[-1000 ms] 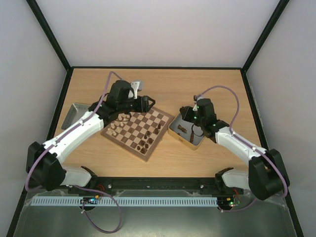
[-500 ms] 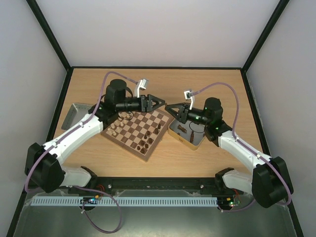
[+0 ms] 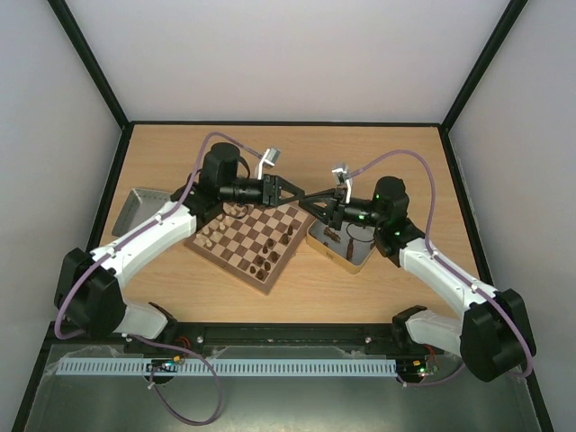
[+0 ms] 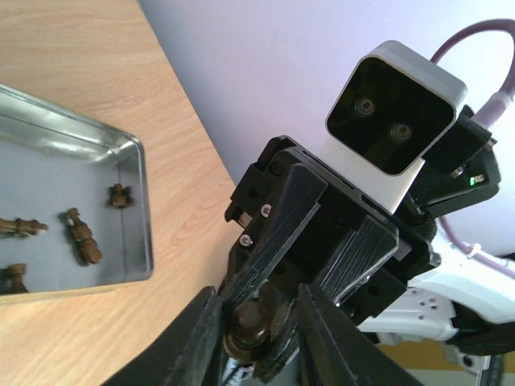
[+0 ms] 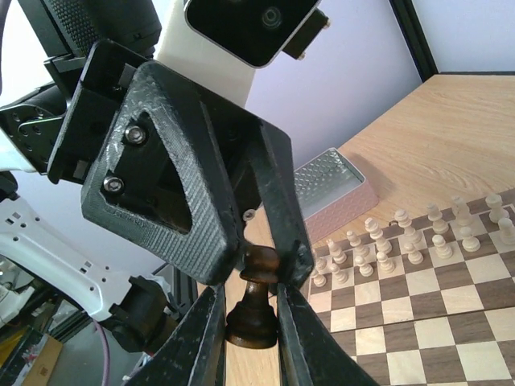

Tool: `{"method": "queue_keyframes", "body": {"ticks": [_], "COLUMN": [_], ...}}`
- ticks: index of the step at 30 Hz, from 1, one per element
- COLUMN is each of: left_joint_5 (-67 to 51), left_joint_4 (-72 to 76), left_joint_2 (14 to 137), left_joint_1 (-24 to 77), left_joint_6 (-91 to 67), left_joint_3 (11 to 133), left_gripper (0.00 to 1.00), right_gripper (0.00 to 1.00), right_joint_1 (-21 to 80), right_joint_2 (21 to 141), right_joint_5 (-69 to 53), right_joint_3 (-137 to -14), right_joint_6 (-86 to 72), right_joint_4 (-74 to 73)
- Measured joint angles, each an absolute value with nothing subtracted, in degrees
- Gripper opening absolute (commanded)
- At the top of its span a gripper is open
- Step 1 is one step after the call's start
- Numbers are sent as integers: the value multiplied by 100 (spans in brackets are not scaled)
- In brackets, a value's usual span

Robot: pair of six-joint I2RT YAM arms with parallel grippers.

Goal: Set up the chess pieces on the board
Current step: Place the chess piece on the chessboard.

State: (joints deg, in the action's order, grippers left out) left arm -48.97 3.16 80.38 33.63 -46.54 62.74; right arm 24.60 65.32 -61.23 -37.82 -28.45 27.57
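Observation:
My two grippers meet in mid-air between the board [image 3: 236, 236] and the metal tin [image 3: 361, 262]. My right gripper [image 5: 249, 326] is shut on the base of a dark brown pawn [image 5: 256, 301]. My left gripper [image 4: 257, 342] comes from the other side, and its fingertips [image 5: 286, 229] press on both sides of the pawn's head. The pawn also shows between the left fingers in the left wrist view [image 4: 248, 330]. Cream pieces [image 5: 402, 237] stand in rows at the board's left end. Dark pieces [image 3: 266, 261] stand near its front corner.
The tin [image 4: 138, 201] holds several loose dark pieces [image 4: 80, 237] lying flat. A grey tray [image 3: 135, 209] sits left of the board, by the left wall. Cables arc above both wrists.
Both grippers swung up and towards each other. The right brought the pawn up from the tin, and the left fingers have closed in around its head.

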Motion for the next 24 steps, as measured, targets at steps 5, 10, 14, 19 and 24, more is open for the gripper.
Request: {"method": "queue_keyframes", "body": {"ticks": [5,10,14,19,24], "left_joint_5": [-4967,-4952,-4888,-4386,-3166], "left_joint_4": [331,307,222,-16,-486], "left_joint_2": [8062,8099,8106,8079,7835], "left_joint_1": [3385,3385,3391,3413,3422], "left_joint_6": [-4696,-4659,-4567,-4274,-3817], "left_joint_3": [6296,6296,6300,6305,6305], "left_gripper": [17,11,10,9,9], "right_gripper": [15,21,44,56,61], "right_joint_1": [2460,2460,2460,2460,2460], "right_joint_2": [6532,6532,6532,6495,6154], "right_joint_5": [-6158,-6163,-6123,-5894,-5463], "right_joint_3": [-3806,-3809,-3820,-3854,-3717], "right_joint_6": [-2783,-2757,-2731,-2727,-2775], "right_joint_4": [2749,2720,2630,2364,2139]}}
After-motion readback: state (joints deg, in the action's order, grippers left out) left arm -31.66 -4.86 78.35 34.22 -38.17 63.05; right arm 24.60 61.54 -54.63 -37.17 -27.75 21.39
